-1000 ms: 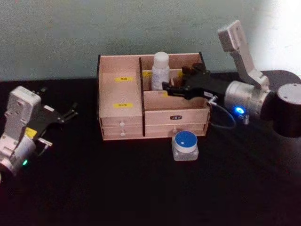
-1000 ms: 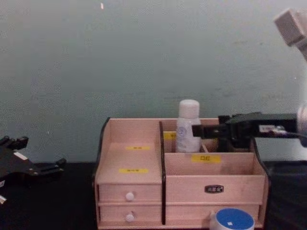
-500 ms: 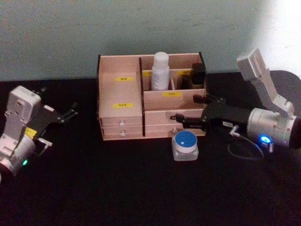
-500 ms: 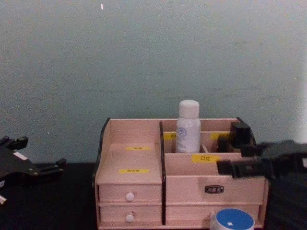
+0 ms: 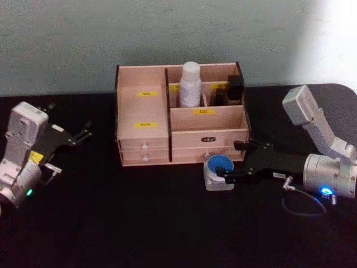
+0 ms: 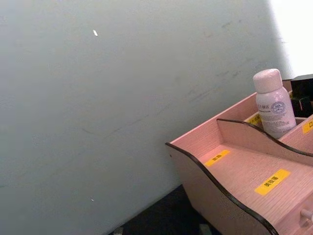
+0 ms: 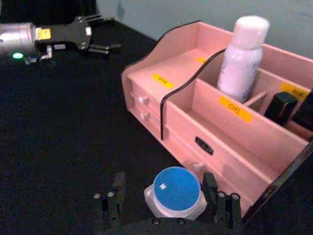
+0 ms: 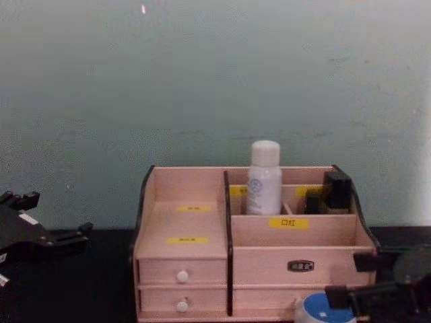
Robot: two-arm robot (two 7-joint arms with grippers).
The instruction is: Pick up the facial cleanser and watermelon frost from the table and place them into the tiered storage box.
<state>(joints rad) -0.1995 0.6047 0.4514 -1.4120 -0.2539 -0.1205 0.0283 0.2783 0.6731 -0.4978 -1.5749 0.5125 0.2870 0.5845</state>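
The facial cleanser point(image 5: 190, 84) point(image 7: 243, 58) point(image 8: 264, 178) point(image 6: 274, 105) stands upright in a back compartment of the tiered storage box point(image 5: 142, 139) point(image 7: 171, 83) point(image 8: 188, 222) point(image 6: 234, 166). The watermelon frost point(image 5: 218, 172) point(image 7: 176, 192) point(image 8: 323, 313), a clear jar with a blue lid, sits on the black table just in front of the box's right drawers. My right gripper point(image 5: 226, 162) point(image 7: 164, 188) point(image 8: 350, 277) is open and above the table, close to the jar. My left gripper point(image 5: 71, 120) point(image 7: 110, 34) point(image 8: 57, 215) is parked open at the far left.
Small black items point(image 5: 234, 89) point(image 8: 333, 188) stand in the box's back right compartment. The box sits against a grey-green wall. Black tabletop point(image 5: 139, 223) stretches open in front and to the left of the box.
My right gripper came away from the box's upper compartments, dropped towards the table and is now close to the jar. The bottle stayed in the box. The left arm has not moved.
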